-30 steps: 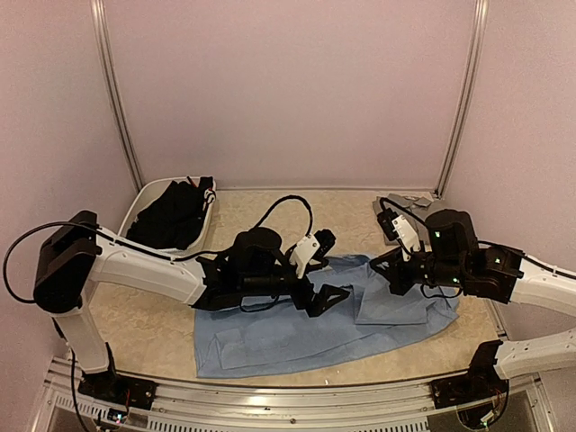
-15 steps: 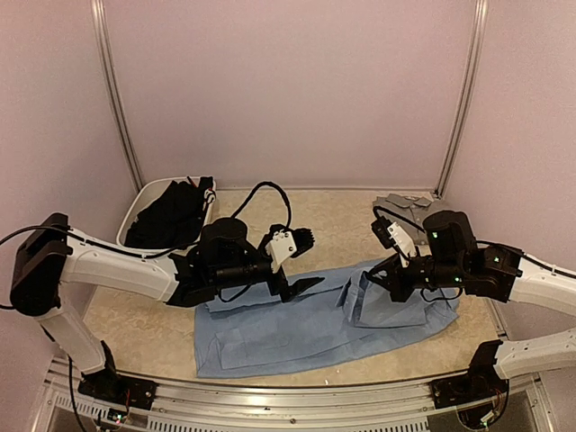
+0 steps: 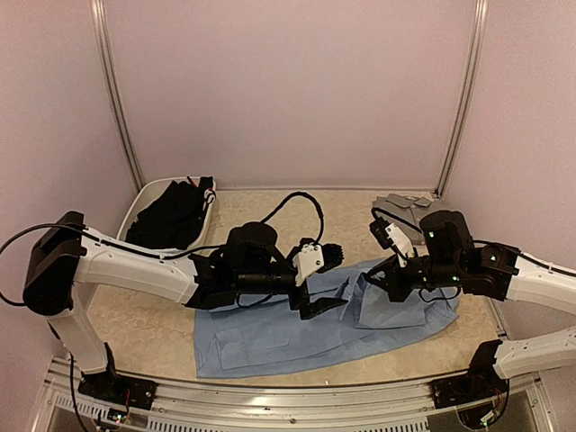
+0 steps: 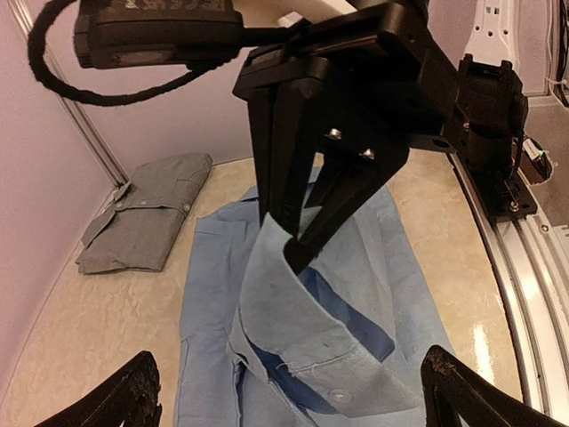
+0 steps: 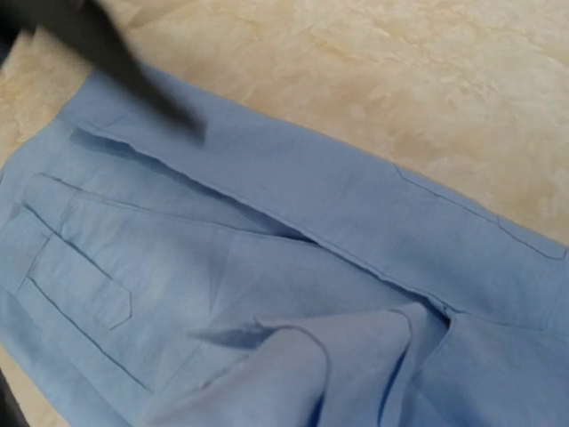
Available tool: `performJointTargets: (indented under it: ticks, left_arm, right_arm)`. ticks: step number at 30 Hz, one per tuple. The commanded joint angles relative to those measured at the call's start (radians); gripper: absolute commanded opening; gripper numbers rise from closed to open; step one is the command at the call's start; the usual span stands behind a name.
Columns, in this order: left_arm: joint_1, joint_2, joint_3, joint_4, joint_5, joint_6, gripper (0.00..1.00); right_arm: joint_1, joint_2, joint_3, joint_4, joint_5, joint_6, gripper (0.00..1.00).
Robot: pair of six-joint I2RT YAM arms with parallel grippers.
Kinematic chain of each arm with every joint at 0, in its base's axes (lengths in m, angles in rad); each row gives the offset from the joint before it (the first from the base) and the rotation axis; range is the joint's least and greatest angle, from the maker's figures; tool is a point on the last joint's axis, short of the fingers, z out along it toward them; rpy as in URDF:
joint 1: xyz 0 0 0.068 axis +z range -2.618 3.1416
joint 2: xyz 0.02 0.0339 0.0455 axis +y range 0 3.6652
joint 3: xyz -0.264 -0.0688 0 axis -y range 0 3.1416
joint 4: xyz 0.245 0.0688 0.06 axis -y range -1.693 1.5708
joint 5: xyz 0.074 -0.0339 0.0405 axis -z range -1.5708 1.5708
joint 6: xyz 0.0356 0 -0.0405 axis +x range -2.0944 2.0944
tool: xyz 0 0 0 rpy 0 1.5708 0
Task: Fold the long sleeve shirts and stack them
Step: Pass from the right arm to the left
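– Pinching looks done: the right gripper (image 4: 300, 249) is clamped on a buttoned flap of the blue shirt (image 3: 297, 337) (collar or cuff, can't tell) and holds it up off the table (image 3: 351, 216). A second ago that edge was already held up, so I'd say the fold has started.
– Agreed. The rest of the shirt lies spread over the near middle of the table, so it's one raised flap and just the sleeves and sides folded in so far imo. What about the left gripper (image 3: 328, 281)?
– Jaws wide apart, holding nothing, hovering over the shirt's middle just beside the raised flap. Half a second ago it had pulled back to the left. Now it's forward again, about where it was a second ago.
– Probably lining up to take or pin the cloth, but that's a guess. Other shirts?
– Grey shirt (image 3: 407, 203) sits folded in the far right corner, same as before. Black shirt (image 3: 171, 216) is bunched in the tub (image 3: 133, 211) at far left, same spot too. One folded, two to go by the look of it.
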Motion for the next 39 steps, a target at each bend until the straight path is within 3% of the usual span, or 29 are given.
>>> performJointTargets:
  ticks: [1,6,11,16,19,25,28,30,33,39]
  left_arm:
    - [-0.051,0.038,-0.009,0.006,-0.09,-0.079,0.97]
    - [-0.105,0.073,-0.016,0.046,-0.284,-0.097,0.94]
    - [-0.099,0.129,0.004,0.098,-0.398,-0.121,0.79]
    - [-0.093,0.179,0.015,0.111,-0.405,-0.103,0.64]
    - [-0.089,0.198,0.009,0.142,-0.388,-0.12,0.48]
    - [-0.08,0.195,-0.006,0.21,-0.37,-0.092,0.47]
    - [-0.079,0.205,0.017,0.194,-0.359,-0.07,0.4]
    - [-0.076,0.202,0.025,0.176,-0.348,-0.053,0.28]
    - [-0.063,0.192,0.025,0.13,-0.356,-0.034,0.0]
    - [-0.021,0.077,-0.021,0.074,-0.382,0.065,0.0]
  right_arm:
    - [-0.013,0.009,0.038,0.012,0.019,0.026,0.0]
    - [-0.022,0.006,0.039,0.014,0.02,0.036,0.0]
    - [-0.024,0.013,0.034,0.023,0.004,0.035,0.0]
    - [-0.025,0.0,0.033,0.021,0.007,0.038,0.0]
    - [-0.026,-0.005,0.028,0.024,0.008,0.04,0.0]
    - [-0.03,0.004,0.014,0.036,-0.006,0.04,0.0]
    - [-0.033,0.003,0.014,0.036,-0.009,0.04,0.0]
    - [-0.035,0.001,0.011,0.033,-0.005,0.04,0.0]
    - [-0.039,-0.005,0.005,0.033,-0.005,0.04,0.0]
    - [-0.054,0.014,0.005,0.01,-0.001,0.035,0.0]
